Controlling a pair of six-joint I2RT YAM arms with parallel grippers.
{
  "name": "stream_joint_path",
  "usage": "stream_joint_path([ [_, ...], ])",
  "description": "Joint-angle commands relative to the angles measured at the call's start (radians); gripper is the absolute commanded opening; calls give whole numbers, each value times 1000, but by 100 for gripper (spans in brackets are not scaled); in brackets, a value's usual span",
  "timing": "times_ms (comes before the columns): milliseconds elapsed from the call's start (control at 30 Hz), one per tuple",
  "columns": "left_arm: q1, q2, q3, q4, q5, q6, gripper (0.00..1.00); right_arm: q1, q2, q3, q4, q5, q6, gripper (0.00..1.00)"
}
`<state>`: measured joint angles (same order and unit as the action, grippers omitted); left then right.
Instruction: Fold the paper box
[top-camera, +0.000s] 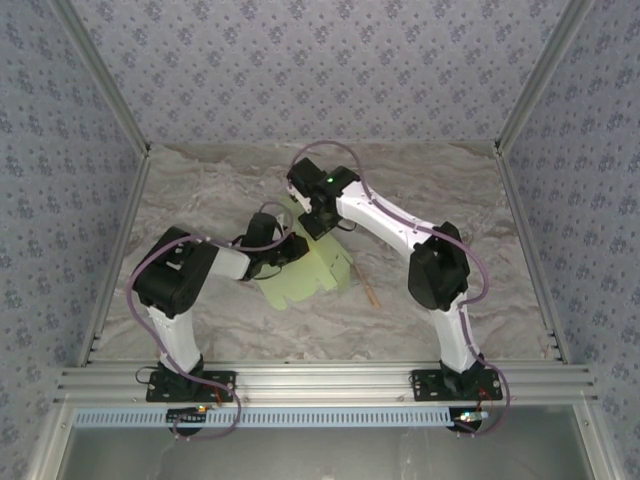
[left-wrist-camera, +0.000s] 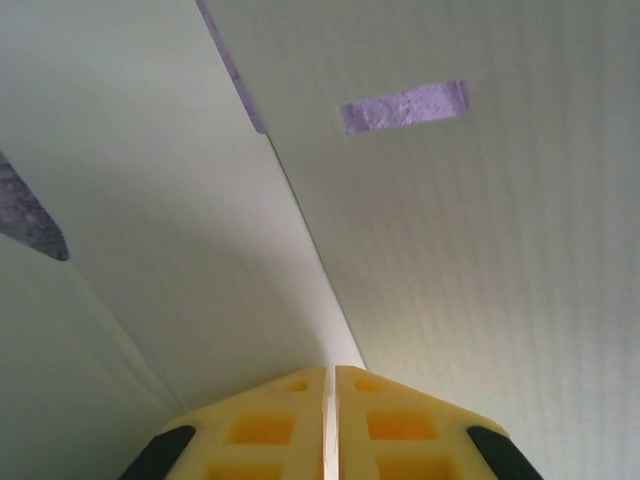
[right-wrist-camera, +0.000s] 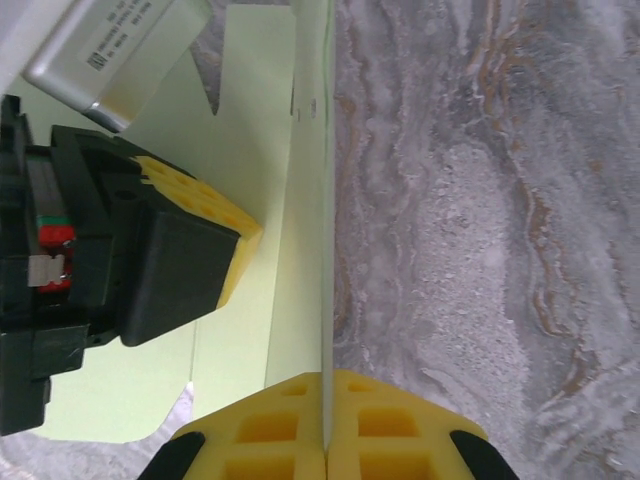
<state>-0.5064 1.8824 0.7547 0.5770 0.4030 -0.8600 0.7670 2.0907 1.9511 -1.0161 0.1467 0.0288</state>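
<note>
I've got the left gripper (left-wrist-camera: 329, 392) shut against a panel of the paper box (top-camera: 305, 275), middle of the table (top-camera: 450, 190), clear of its edges. Right gripper (right-wrist-camera: 327, 398) pinches an edge. The card looks light, thin and crease-prone, so I'd hold it beside the fold lines.

Paper box (top-camera: 305, 280) far edge hidden beneath right arm (top-camera: 385, 218); wrist views crop outline.

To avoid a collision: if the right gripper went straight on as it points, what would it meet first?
The box: the right gripper is shut on a flap of it that runs straight ahead. The left gripper seems beside that line, but depth is unclear.
</note>
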Motion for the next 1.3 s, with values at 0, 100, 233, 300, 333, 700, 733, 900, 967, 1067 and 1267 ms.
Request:
stream_joint_path([
  [0, -18, 63, -53, 97, -25, -79, 11, 39, 54, 36, 53, 67, 50, 0],
  [100, -16, 70, -76, 152, -29, -109, 11, 61, 71, 51, 58, 102, 57, 0],
  [233, -9, 69, -90, 172, -28, -115, 11, 76, 78, 48, 85, 111, 68, 0],
  [300, -3, 72, -100, 190, -26, -123, 11, 85, 80, 40, 100, 106, 71, 0],
  [333, 2, 72, -105, 199, -25, -129, 11, 89, 81, 35, 110, 98, 72, 0],
  [700, 28, 90, -153, 287, -27, -163, 12, 115, 98, -16, 169, 26, 106, 0],
  [733, 31, 92, -157, 296, -27, -167, 12, 117, 98, -19, 172, 25, 106, 0],
  [900, 46, 91, -173, 323, -19, -179, 13, 109, 94, -14, 159, 43, 95, 0],
  [967, 54, 75, -181, 325, -14, -180, 14, 95, 88, -2, 144, 65, 67, 0],
  [1067, 63, 35, -190, 301, -13, -170, 18, 79, 80, 24, 125, 96, 2, 0],
  [1267, 72, -68, -202, 215, -13, -143, 28, 38, 78, 80, 91, 71, -103, 0],
])
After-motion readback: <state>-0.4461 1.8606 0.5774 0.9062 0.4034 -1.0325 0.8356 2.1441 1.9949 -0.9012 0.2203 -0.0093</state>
